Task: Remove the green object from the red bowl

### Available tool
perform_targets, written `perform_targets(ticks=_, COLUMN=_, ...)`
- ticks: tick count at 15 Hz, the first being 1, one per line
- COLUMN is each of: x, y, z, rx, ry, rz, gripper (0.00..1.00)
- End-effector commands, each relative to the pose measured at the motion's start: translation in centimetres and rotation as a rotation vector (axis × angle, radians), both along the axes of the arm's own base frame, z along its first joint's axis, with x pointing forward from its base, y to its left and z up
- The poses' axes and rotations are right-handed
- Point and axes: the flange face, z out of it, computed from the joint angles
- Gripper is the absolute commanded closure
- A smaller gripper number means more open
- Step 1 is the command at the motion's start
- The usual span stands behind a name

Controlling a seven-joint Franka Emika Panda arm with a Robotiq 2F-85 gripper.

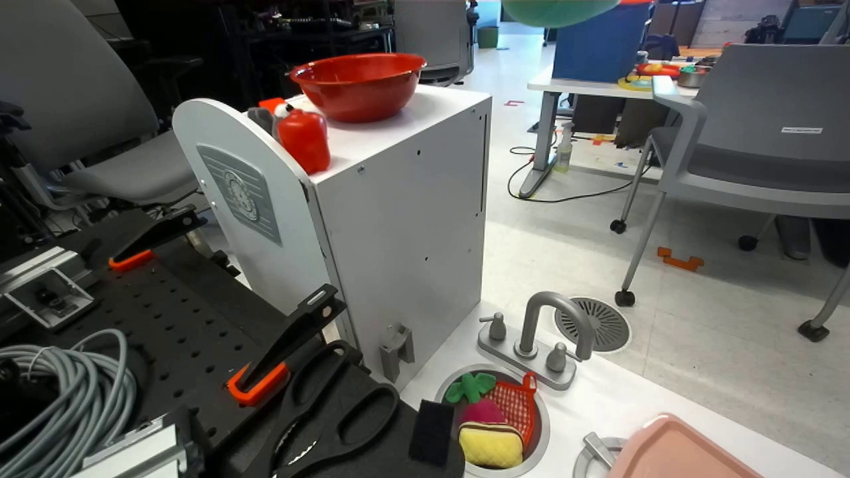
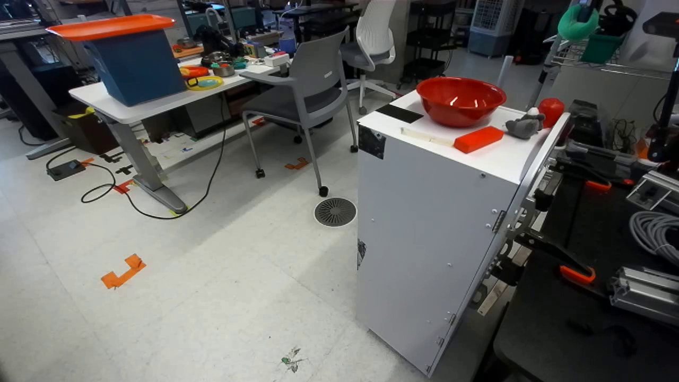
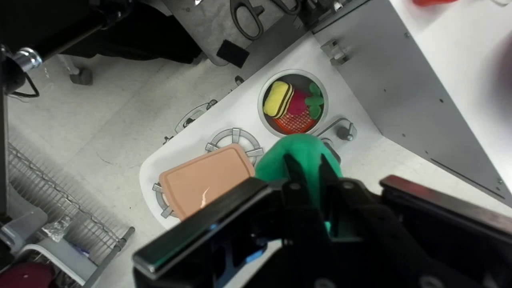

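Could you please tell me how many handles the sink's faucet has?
2 on the faucet in an exterior view: one handle toward the white cabinet, the other handle toward the pink tray, the spout between them. In the wrist view, the green object partly hides the faucet.

The gripper [image 3: 306, 160] was observed pointing downward, raised in the air. Its two fingers [image 3: 295, 172] stood side by side, slightly apart, clamped on the green object [image 3: 302, 145] between them. In the wrist view its black body [image 3: 304, 232] occupied the near side, towards the right. In an exterior view its tip [image 2: 585, 9] showed on the right, cut off above.
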Motion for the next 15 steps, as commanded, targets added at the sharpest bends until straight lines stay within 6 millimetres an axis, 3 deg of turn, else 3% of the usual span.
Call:
perform_targets(ticks=1, x=0.9, y=-1.7, z=-0.3, rx=0.018, ry=0.020, rz=-0.037, gripper=0.97)
perform_targets(ticks=7, x=3.0, y=-1.3, z=-2.0, rx=-0.023, ry=0.031, rz=-0.036, gripper=0.97)
perform_targets(ticks=15, x=5.4, y=-0.5, z=-0.4, rx=-0.129, ry=-0.146, rz=-0.062, gripper=0.97)
